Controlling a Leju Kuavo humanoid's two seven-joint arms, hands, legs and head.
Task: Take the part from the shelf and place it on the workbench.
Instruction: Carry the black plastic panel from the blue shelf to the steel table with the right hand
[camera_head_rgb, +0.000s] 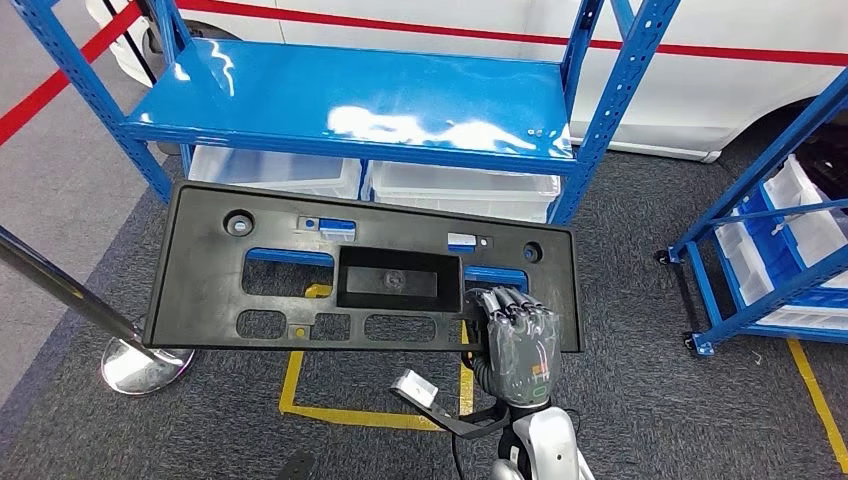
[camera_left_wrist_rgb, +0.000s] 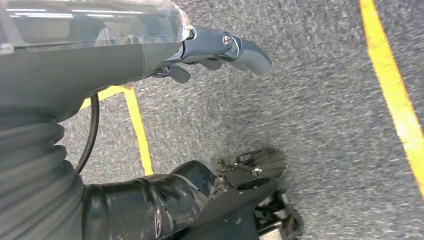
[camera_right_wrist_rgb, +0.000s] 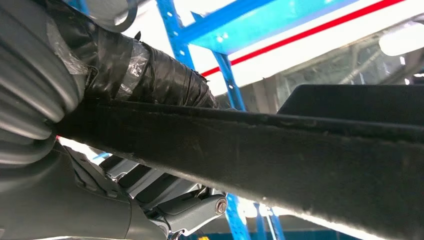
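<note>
The part (camera_head_rgb: 270, 265) is a long, flat black plastic panel with several cut-outs and a boxed recess in its middle. It hangs tilted in the air in front of the blue shelf (camera_head_rgb: 350, 100), off the shelf's board. My right hand (camera_head_rgb: 518, 342) grips its near right edge, fingers lying over the top face. In the right wrist view the panel's dark edge (camera_right_wrist_rgb: 280, 150) runs across the picture with my right hand (camera_right_wrist_rgb: 180, 210) clamped on it from below. My left hand (camera_left_wrist_rgb: 220, 50) hangs over the carpet, fingers loosely apart and holding nothing.
Clear plastic bins (camera_head_rgb: 460, 190) stand under the shelf board. A second blue rack (camera_head_rgb: 770, 250) with bins stands at the right. A chrome barrier post and its round base (camera_head_rgb: 140, 362) are at the left. Yellow lines (camera_head_rgb: 300, 405) mark the grey carpet; a white vehicle (camera_head_rgb: 720, 90) stands behind.
</note>
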